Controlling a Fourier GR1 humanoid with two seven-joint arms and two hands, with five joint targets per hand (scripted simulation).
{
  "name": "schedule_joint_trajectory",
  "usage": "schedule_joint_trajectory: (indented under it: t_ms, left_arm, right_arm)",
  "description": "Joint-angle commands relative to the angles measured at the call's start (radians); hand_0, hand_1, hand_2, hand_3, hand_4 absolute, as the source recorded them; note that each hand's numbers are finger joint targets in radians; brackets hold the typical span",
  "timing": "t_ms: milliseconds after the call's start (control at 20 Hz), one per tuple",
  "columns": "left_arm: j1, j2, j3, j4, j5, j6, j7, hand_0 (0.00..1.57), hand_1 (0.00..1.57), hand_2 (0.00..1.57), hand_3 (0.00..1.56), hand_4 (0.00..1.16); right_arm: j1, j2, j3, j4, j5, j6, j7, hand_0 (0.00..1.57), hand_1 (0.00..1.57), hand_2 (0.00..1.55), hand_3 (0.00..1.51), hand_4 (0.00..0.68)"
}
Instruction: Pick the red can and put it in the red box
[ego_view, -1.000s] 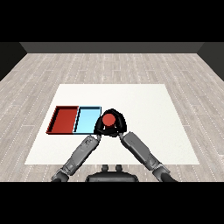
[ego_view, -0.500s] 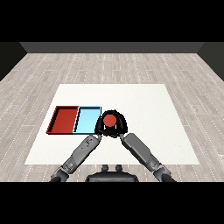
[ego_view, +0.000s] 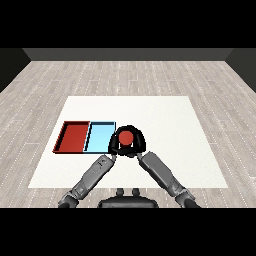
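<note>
The red can (ego_view: 125, 138) is in the middle of the table, just right of the light blue tray (ego_view: 99, 137). Both black hands curl round it: my left hand (ego_view: 114, 144) on its left side and my right hand (ego_view: 138, 144) on its right, fingers arching over its far side. Only the can's red top shows between them. The red tray (ego_view: 73, 136) lies to the left of the blue one, with nothing in it.
The two trays sit side by side at the table's left middle. White table surface (ego_view: 170, 125) stretches to the right and behind the hands. Grey wood floor surrounds the table.
The hands and the can have stayed in nearly the same place. The hold on the can looks the same.
</note>
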Motion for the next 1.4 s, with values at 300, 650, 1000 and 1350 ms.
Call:
schedule_joint_trajectory:
  t_ms: [300,650,1000,1350]
  left_arm:
    - [0.048,-0.035,-0.004,-0.005,0.008,-0.051,-0.010,1.57,1.57,1.57,1.49,1.14]
    - [0.005,-0.036,-0.021,0.054,0.010,0.005,-0.045,1.57,1.57,1.57,1.48,1.15]
    - [0.000,-0.037,0.034,0.035,0.042,-0.034,-0.030,1.57,1.57,1.57,1.49,1.14]
    - [0.037,-0.026,0.119,0.087,0.016,-0.081,-0.080,1.57,1.57,1.55,1.45,1.12]
  right_arm:
    - [0.021,0.018,-0.020,-0.050,0.033,0.082,0.020,0.00,0.00,0.00,0.00,0.000]
    - [0.032,0.002,-0.064,-0.030,0.092,0.101,-0.008,0.00,0.00,0.00,0.00,0.000]
    - [0.040,-0.052,-0.129,-0.198,0.168,0.026,0.092,0.00,0.00,0.00,0.00,0.000]
    - [0.008,-0.195,-0.304,-0.457,0.121,0.038,0.267,0.00,0.00,0.00,0.00,0.000]
